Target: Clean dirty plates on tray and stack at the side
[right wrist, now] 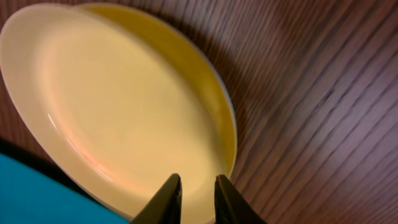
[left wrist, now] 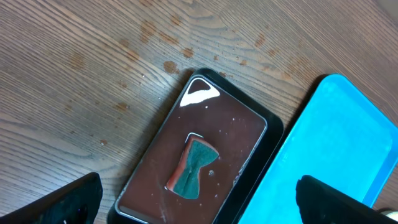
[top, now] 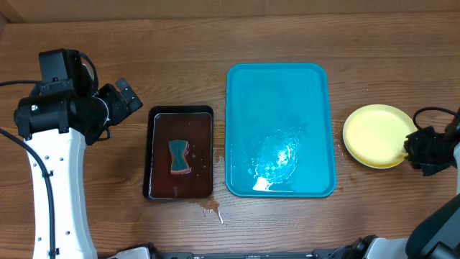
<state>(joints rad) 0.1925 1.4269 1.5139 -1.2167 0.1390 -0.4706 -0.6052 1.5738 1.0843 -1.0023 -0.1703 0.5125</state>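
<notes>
Across the wooden surface (top: 108, 43), the turquoise tray (top: 316, 86) lies bare but wet, and the plates (top: 374, 133) sit stacked just to its right. The right tool (right wrist: 198, 186) has its fingers a sliver apart at the top rim, and I cannot tell whether it grips, but if it withdraws while pinching, the stack could slide. That arm reaches in low from the side, while the left tool (top: 123, 99) hangs wide apart near the sponge (top: 179, 157).

The desk (top: 180, 43) is brown, wood-grained and matt, blotched with small stains. The tray (top: 277, 86) is smooth, glossy plastic with a wet glare. The plates (top: 374, 133) are smooth plastic with a soft sheen. The dark tray (top: 181, 110) shines glossy, and its sponge (top: 179, 157) looks dull and rough.
</notes>
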